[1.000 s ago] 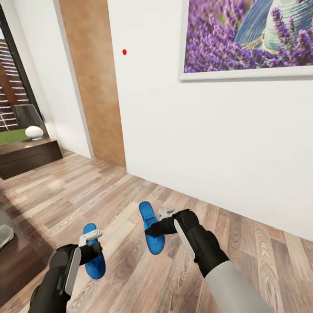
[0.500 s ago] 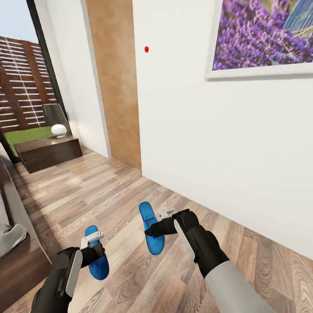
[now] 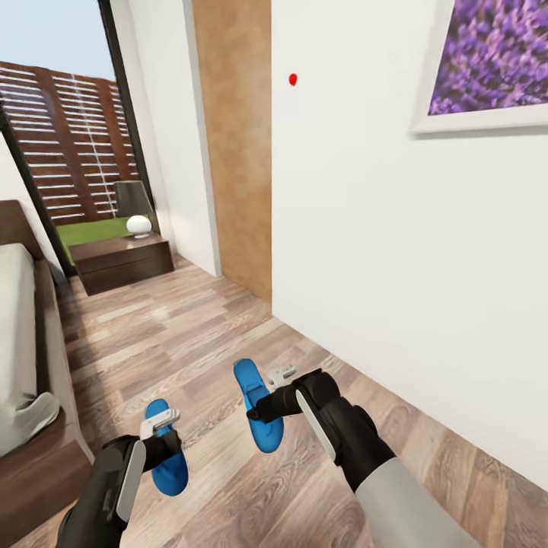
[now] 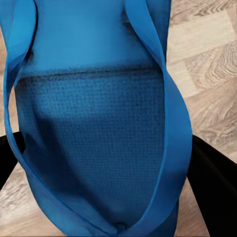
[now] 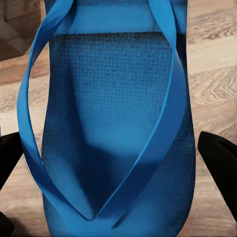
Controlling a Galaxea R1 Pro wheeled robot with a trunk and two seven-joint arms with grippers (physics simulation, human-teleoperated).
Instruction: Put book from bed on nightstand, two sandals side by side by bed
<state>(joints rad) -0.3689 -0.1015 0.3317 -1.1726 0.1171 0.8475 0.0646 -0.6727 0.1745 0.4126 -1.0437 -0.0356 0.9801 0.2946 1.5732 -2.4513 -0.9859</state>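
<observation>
Each gripper carries a blue sandal above the wooden floor.

The left gripper is clamped on the left sandal; the right gripper grips the right sandal. The bed lies at the left, the nightstand far off beyond it, near the wall.

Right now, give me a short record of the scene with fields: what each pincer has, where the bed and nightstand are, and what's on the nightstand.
left pincer: shut on left sandal
right pincer: shut on right sandal
sandals: both held above the wood floor, apart
bed: at the head view's left edge
nightstand: far left, beside the bed's head
on nightstand: lamp
book: not seen
</observation>
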